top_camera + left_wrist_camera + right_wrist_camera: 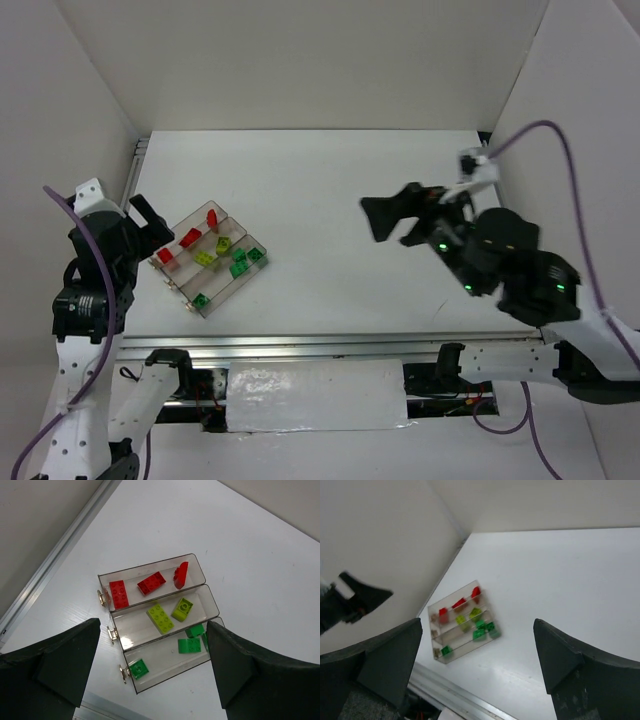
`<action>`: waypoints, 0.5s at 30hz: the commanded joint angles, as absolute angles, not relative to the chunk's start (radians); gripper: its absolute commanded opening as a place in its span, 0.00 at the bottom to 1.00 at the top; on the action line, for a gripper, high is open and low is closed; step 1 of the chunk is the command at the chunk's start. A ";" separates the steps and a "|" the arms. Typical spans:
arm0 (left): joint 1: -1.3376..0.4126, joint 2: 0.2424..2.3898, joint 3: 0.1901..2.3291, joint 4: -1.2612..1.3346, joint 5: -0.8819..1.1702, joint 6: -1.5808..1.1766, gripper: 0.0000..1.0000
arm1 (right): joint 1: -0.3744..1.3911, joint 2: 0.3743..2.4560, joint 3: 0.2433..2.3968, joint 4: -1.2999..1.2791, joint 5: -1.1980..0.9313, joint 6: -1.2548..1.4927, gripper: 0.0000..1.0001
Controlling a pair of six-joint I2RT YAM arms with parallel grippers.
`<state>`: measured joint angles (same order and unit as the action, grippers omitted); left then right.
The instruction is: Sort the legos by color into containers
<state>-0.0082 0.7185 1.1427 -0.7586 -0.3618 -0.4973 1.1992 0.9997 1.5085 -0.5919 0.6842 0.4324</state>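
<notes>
The small studded plastic bricks are being judged as light, rigid and glossy. They are likely to slip or tip under a loose pinch, so each is best taken across its two flat side walls, with the studs left alone. The brick leaning on end would need a straighter approach. The clear three-trough plastic tray (150, 570) is being judged as thin and light, and a push against its wall would probably slide it across the white table (330, 180).

The tray is being seen lying at an angle on the left part of the table, just beside the left gripper (143, 222) and well apart from the right gripper (392, 225).

- **Far trough (left wrist view):** three red bricks are being held here: a flat one (118, 593), a second flat one (151, 583), and one propped against the end wall (181, 575).
- **Middle trough:** two yellow-green bricks are being held here, one long (160, 618) and one square (182, 609).
- **Near trough:** bright green bricks are being held here, one alone at the end (139, 668) and a cluster at the other end (189, 645) whose count cannot be told.

Small metal fittings (104, 598) are being shown on one end of the tray. No brick is being seen outside the tray, so the sorting is being judged as done.

Both pairs of jaws are being held wide apart, and nothing is being gripped by either one.
</notes>
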 commanded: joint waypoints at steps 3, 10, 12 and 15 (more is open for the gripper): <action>-0.014 0.647 1.152 -0.833 -0.308 -0.439 1.00 | 1.192 0.862 1.517 -1.102 0.943 0.550 1.00; -0.041 0.519 1.195 -0.927 -0.224 -0.397 1.00 | 1.192 0.626 1.491 -1.244 0.927 0.649 1.00; -0.046 0.459 1.207 -0.936 -0.235 -0.400 0.99 | 1.189 0.574 1.479 -1.262 0.913 0.667 1.00; -0.052 0.387 1.212 -0.937 -0.253 -0.410 1.00 | 1.189 0.529 1.485 -1.291 0.899 0.698 0.99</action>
<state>-0.0444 0.4335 1.1740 -0.9409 -0.2558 -0.4217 1.1885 0.5495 1.4860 -1.2182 0.8833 0.6395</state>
